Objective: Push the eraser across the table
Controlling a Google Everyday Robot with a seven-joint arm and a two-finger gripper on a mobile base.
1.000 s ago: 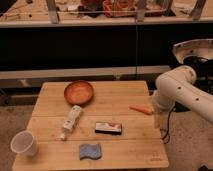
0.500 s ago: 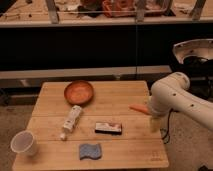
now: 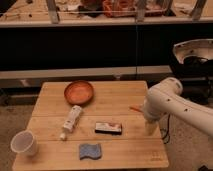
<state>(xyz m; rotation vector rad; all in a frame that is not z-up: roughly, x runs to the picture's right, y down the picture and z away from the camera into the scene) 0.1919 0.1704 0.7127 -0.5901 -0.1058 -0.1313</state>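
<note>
The end effector hung spread wide over the right edge of the counter, holding nothing. The eraser, a flat black-sided block with a white top and a reddish mark, lay near the counter's middle, apart from the end effector, leftward in the camera view.
</note>
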